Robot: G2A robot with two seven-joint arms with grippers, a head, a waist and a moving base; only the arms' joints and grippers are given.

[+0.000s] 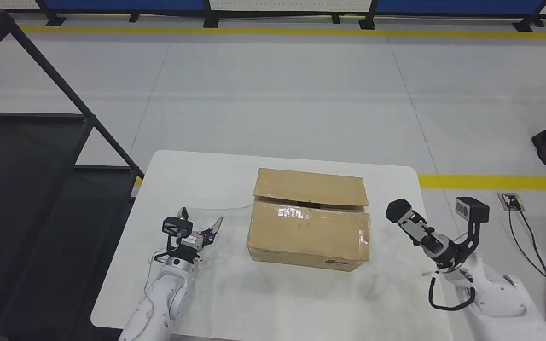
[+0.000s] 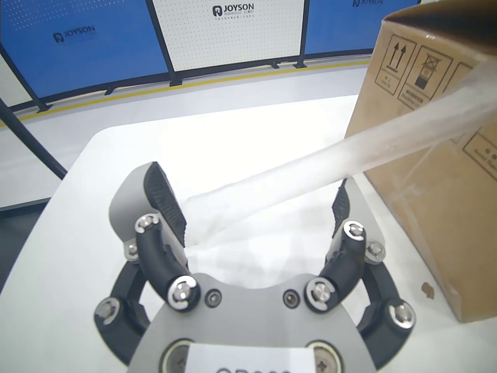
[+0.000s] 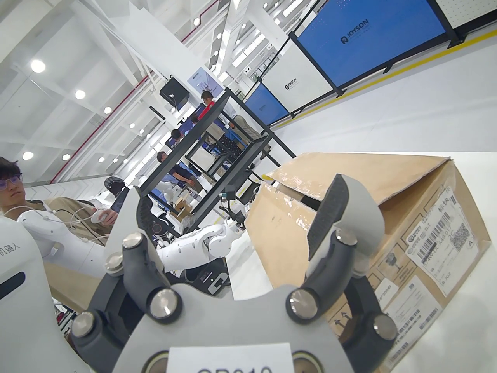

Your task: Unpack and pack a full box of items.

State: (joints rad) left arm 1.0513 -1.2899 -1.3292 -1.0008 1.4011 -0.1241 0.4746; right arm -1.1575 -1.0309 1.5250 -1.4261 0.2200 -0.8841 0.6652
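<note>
Left gripper (image 2: 248, 178) low over near-left of table (image 1: 205, 175), fingers spread wide, clenching nothing. Strip of clear tape (image 2: 349, 149) passes between them, end against one pad, stretched straight to top corner of cardboard box (image 1: 307, 230). Right gripper (image 3: 237, 184) over table's right side, raised, jaws wide, empty, facing box. Box sits mid-table, far flap ajar, clear of every edge. Bare white tabletop left and near. Black frame (image 1: 77, 102) close beside left edge. Grey floor beyond far edge, yellow line (image 1: 256, 30), blue and white panels (image 2: 77, 32).
</note>
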